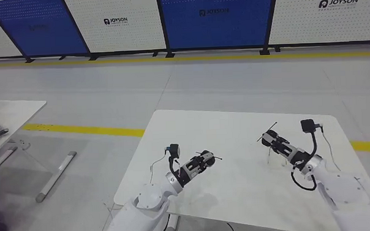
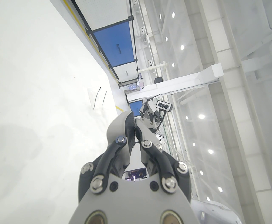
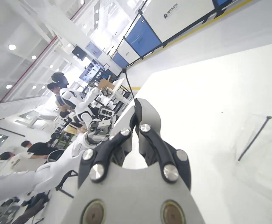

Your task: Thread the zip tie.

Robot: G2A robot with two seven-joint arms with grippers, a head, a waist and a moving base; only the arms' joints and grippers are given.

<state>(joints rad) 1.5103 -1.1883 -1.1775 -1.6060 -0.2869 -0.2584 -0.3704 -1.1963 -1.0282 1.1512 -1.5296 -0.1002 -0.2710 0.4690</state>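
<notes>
Top view: the right hand (image 1: 270,137) hangs over the right half of the surface (image 1: 237,193), and the left hand (image 1: 206,159) over its near-left part.

Left wrist view: the left hand's (image 2: 132,123) fingers are pressed together. Two loose zip ties (image 2: 96,98) lie side by side on a clear bag (image 2: 90,99).

Right wrist view: the right hand (image 3: 137,106) is clamped on one zip tie (image 3: 128,82), whose head juts past the fingertips.
</notes>
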